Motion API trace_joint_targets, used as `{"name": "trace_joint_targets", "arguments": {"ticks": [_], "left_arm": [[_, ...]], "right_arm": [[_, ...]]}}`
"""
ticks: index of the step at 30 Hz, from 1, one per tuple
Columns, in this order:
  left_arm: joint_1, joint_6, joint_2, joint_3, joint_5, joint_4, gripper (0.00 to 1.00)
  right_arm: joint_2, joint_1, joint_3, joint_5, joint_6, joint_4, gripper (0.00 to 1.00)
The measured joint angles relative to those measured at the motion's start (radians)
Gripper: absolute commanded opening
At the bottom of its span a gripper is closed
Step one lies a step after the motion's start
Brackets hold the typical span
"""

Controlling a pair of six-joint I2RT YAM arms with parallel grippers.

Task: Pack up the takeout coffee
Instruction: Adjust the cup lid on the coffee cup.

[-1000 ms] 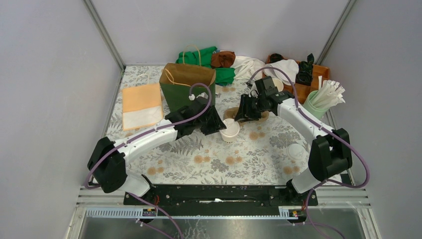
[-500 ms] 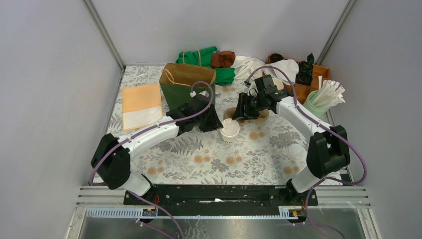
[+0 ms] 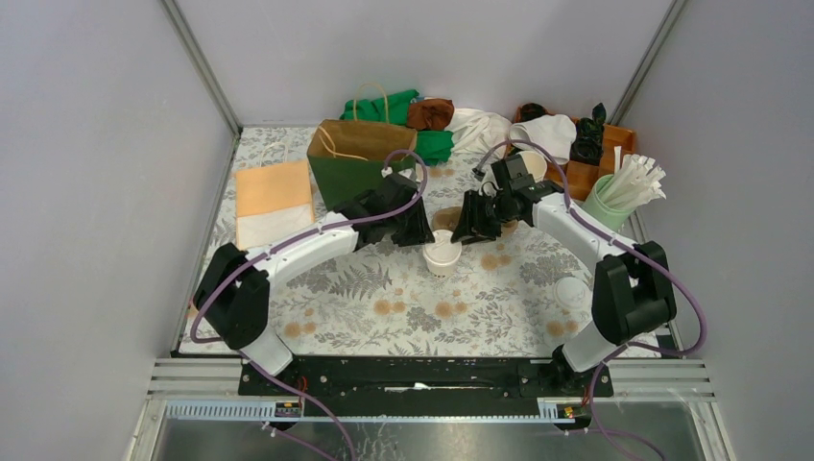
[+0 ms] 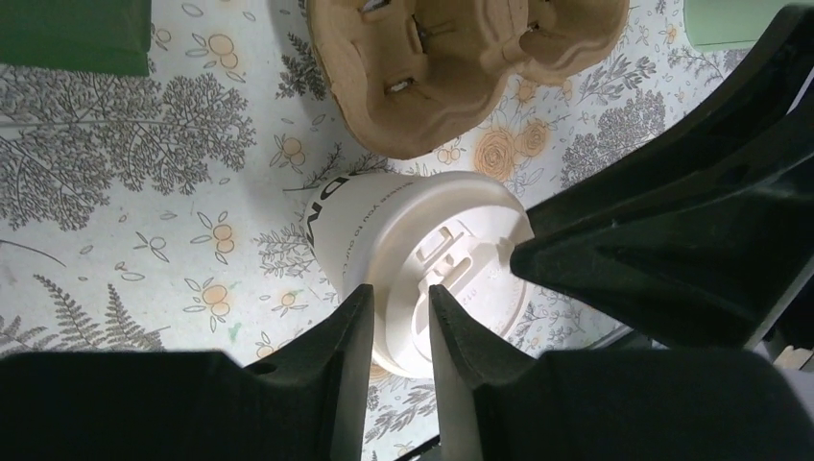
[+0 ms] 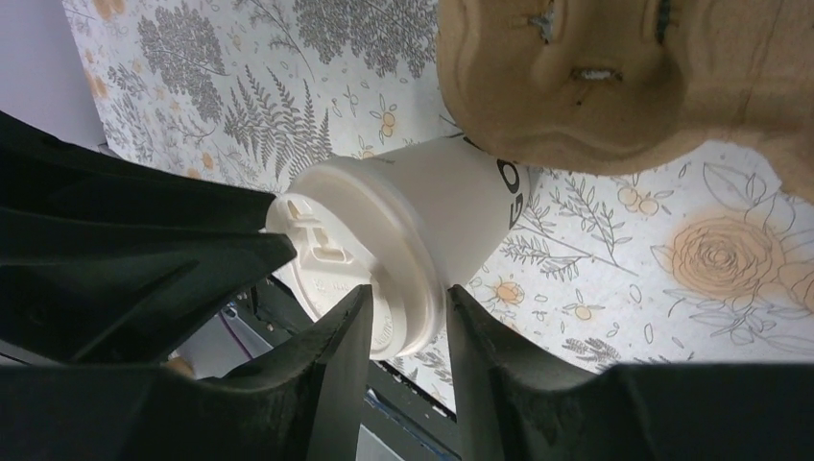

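Wrist views: left end effector [image 4: 398, 293] and right end effector [image 5: 407, 290] are each slightly parted and grip nothing; the takeout coffee [image 4: 422, 259] lid shows through both gaps. Top view hides the gaps and shows the cup upright mid-table [image 3: 413, 309], arms at 10 and 2 o'clock. Pulp carrier [image 3: 447, 217] just beside at 12, partly covered; green bag [image 3: 357, 165] at 11.

Walls: we see plain pale grey panels [image 3: 96, 144] on the left, far and right.
Corners: thin metal strips [image 3: 203, 69] run up both far corners.
Table: we find a cloth [image 3: 422, 309] printed with grey ferns and orange flowers.
Near edge: a black rail [image 3: 422, 373] on metal slats [image 3: 677, 382].
Light: even, with soft shadows.
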Motion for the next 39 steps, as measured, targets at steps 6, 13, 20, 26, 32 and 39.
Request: {"name": "trace_joint_targets", "arguments": {"ticks": [6,13,20,26,32,39], "left_arm": [[0.0,0.075,0.037,0.051,0.0,-0.018,0.33],[0.0,0.185,0.089,0.124,0.02,-0.021,0.39],[0.0,0.222,0.091,0.132,0.016,-0.025,0.42],[0.0,0.193,0.008,0.107,0.004,-0.062,0.37],[0.006,0.084,-0.187,-0.051,0.027,-0.013,0.29],[0.049,-0.062,-0.263,-0.318,0.129,0.166,0.35]], "right_arm": [[-0.055,0.0,-0.068,0.0,0.026,-0.002,0.46],[-0.156,0.0,-0.163,0.0,0.076,-0.007,0.61],[-0.197,0.0,-0.169,0.031,0.092,-0.034,0.48],[-0.19,-0.018,-0.1,0.044,0.094,-0.041,0.35],[-0.156,-0.067,-0.087,0.016,0.098,-0.002,0.28],[-0.1,-0.084,-0.088,-0.036,0.105,0.055,0.26]]}}
